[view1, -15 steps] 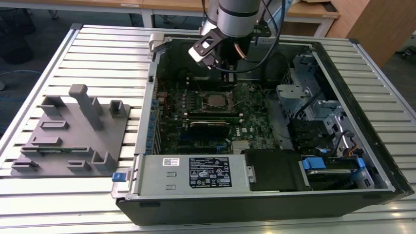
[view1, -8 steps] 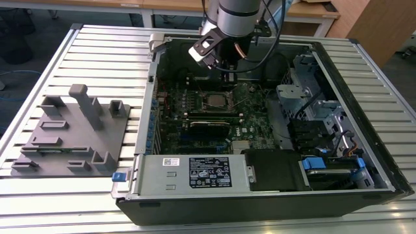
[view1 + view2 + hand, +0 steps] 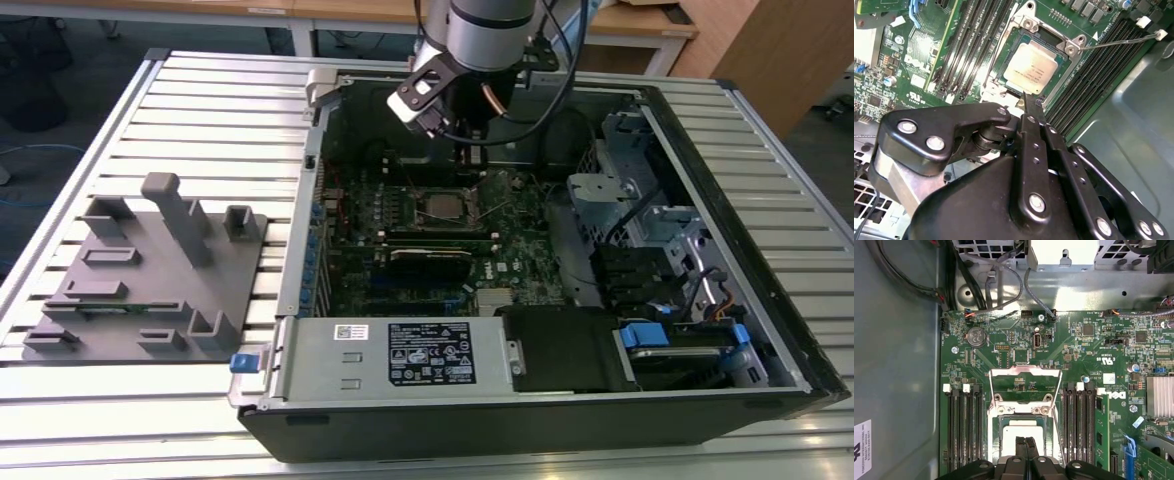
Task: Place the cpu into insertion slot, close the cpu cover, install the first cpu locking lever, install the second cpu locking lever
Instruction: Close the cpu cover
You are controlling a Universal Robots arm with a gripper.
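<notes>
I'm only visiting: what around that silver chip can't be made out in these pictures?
First wrist view: the shut gripper covers part of the cpu; whether it touches the cpu cannot be told.
Second wrist view: the gripper's black body hides one corner of the insertion slot.
Exterior view: the arm hides part of the computer case at its far end; the insertion slot is too small to show how the cpu sits.

The arm [image 3: 487, 25] hangs down steeply, gripper [image 3: 1026, 444] pointing straight down, fingers [image 3: 1021, 447] pressed tight together.
</notes>
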